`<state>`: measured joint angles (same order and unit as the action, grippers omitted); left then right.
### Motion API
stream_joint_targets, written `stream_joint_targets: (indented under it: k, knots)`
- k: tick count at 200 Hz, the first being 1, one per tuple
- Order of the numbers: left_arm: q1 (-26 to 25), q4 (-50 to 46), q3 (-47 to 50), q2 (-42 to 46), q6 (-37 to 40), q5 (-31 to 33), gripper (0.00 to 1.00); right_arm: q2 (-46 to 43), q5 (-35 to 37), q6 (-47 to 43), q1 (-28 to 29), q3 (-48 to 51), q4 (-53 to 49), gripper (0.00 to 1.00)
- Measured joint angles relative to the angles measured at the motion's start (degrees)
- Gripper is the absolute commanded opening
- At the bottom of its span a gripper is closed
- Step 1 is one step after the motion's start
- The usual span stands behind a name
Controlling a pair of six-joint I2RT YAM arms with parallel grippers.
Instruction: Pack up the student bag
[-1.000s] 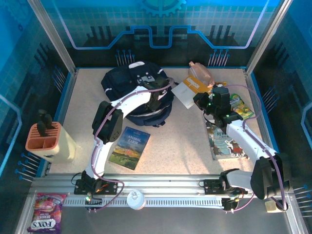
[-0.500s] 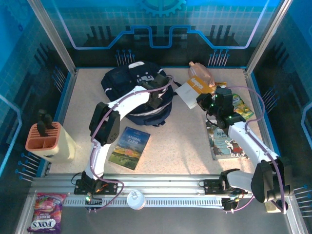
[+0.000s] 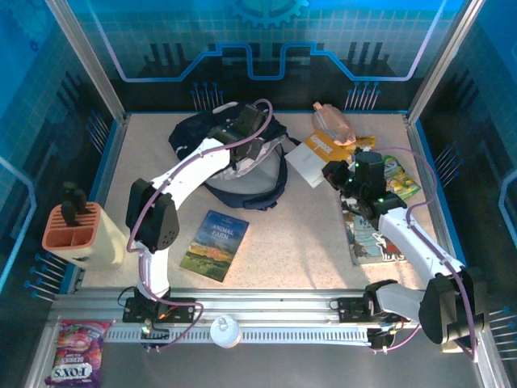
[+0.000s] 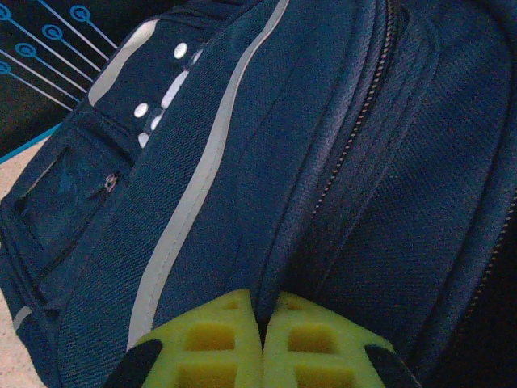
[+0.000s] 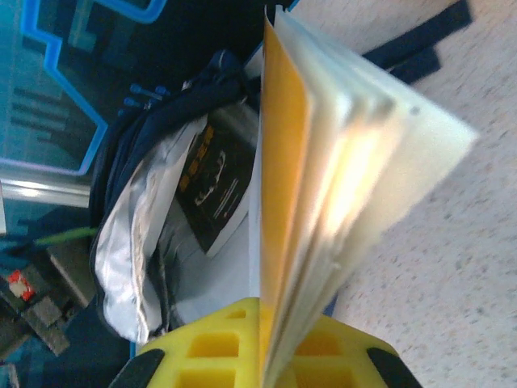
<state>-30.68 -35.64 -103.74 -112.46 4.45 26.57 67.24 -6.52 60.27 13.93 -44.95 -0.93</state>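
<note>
The step in hand looks like loading a book. The student bag [image 3: 194,133] lies toward the far left of the bench [image 3: 299,242]. The left pincer [image 4: 262,301] is clamped tight on a fold of its navy fabric beside a zip, apparently lifting the flap so the mouth gapes. The right pincer [image 5: 262,315] is closed on the lower edge of a yellow-covered book [image 5: 323,162], held on edge near the far middle and aimed at the opening. In the right wrist view the pale lining [image 5: 129,234] shows, with a dark book [image 5: 212,182] already inside. The next move likely calls for sliding the held book leftward into the mouth, alongside the dark one, while the left grip keeps the flap up. Only a short strip of bare bench lies between book and bag. The middle of the bench is open, with a paperback [image 3: 215,245] lying toward the near edge. Magazines [image 3: 373,238] crowd the right edge, and a tan pouch [image 3: 331,120] sits at the far edge.
</note>
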Motion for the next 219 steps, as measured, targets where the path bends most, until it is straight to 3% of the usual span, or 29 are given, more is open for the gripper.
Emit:
stream_joint_targets:
  k: [62, 101, 189, 219]
  knots:
    - [0.00, 1.09, -0.39, 0.09, -2.47, -3.91, 0.00, 13.70, -6.01, 6.08, 7.52, -2.49, 9.90, 0.05]
    - [0.15, 1.29, -0.37, 1.11, -3.10, -5.20, 0.00, 24.26, -7.54, 10.49, 9.07, -8.28, 17.51, 0.06]
    - [0.26, 1.42, -0.37, 3.54, -5.03, -6.97, 0.00, 45.29, -4.37, 16.92, 13.14, -22.10, 22.36, 0.08]
    - [0.76, 1.46, -0.37, 3.56, -6.10, -7.39, 0.00, 51.32, -1.88, 18.18, 14.58, -29.11, 21.09, 0.17]
